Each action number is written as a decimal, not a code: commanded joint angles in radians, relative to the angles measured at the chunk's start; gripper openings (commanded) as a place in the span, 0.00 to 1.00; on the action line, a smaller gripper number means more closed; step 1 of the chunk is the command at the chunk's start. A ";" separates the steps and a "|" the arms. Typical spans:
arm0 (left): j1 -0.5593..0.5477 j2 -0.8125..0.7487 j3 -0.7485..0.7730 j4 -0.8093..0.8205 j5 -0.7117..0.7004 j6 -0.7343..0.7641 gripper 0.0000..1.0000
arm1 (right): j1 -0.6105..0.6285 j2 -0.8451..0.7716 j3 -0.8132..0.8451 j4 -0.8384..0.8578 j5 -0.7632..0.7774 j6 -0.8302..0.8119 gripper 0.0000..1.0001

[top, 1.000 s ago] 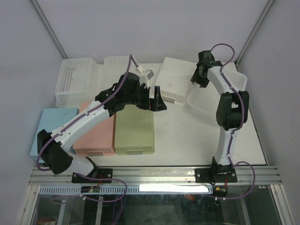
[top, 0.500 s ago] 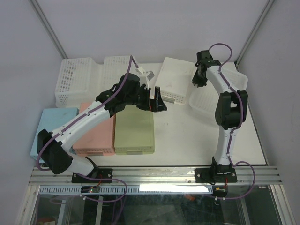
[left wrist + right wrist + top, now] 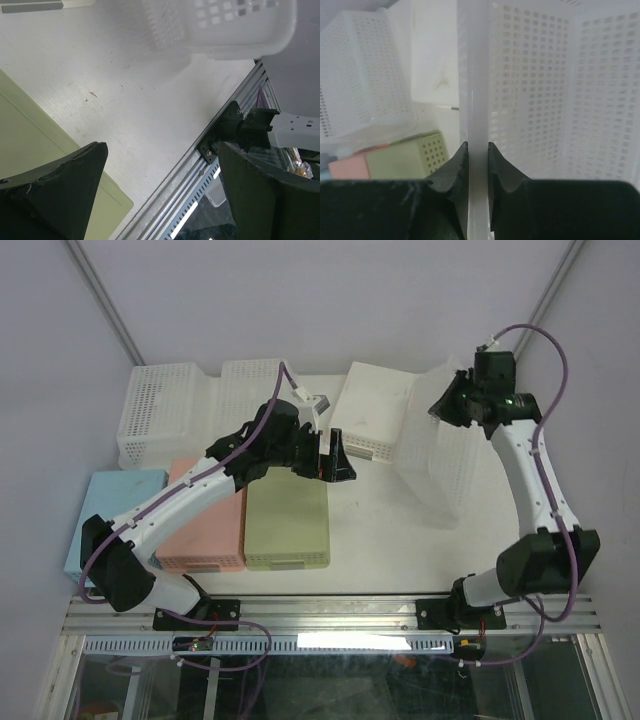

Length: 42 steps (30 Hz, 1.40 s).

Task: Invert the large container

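The large container [image 3: 432, 455] is a translucent whitish tub with a perforated base. It stands tipped up on its side at the right of the table, its open side facing right. My right gripper [image 3: 452, 406] is shut on its upper rim; in the right wrist view both fingers pinch the rim wall [image 3: 477, 147], with the grid base [image 3: 535, 90] to the right. My left gripper [image 3: 334, 464] is open and empty, hovering over the far right corner of the green tub [image 3: 287, 525]. Its view [image 3: 161, 150] shows the container [image 3: 240, 25] at the top.
Two white mesh-sided baskets [image 3: 155, 415] [image 3: 245, 390] stand at the back left. A solid white tub [image 3: 370, 420] lies upside down at the back middle. A pink tub [image 3: 205, 520] and a blue tub [image 3: 115, 510] lie left of the green one. A metal rail [image 3: 330, 615] runs along the front edge.
My right arm has swung out to the right and raised the container from lying flat to standing on its side. My left arm has hardly moved.
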 commanded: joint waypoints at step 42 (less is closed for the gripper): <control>-0.018 0.158 0.019 0.220 0.164 -0.051 0.99 | -0.468 -0.647 -0.817 0.077 -0.556 0.039 0.15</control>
